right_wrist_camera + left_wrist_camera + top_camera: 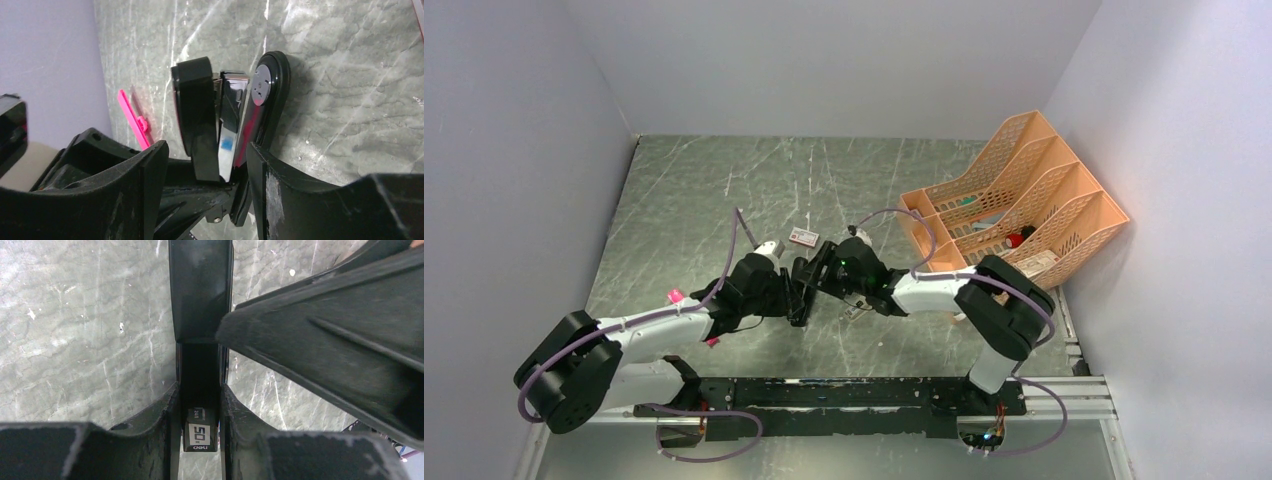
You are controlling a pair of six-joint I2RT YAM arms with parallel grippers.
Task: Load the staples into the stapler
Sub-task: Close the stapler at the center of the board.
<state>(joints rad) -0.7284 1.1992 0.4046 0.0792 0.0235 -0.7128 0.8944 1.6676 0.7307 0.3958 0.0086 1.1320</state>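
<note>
Stapler at mid-bench between both arms, cover swung open.

The left fingers are clamped on the stapler's sides at its labelled end (marked "50"). The right fingers stand apart on either side of the opened cover and rail; whether they grip cannot be told. The staple box lies on the bench just beyond the stapler, not touching it. A pink piece lies beside the left arm.

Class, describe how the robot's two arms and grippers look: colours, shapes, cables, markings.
Both the left arm and right arm have white links, bulky black joints and looping lilac cables. The left gripper and right gripper have chunky black fingers, scuffed whitish.
</note>
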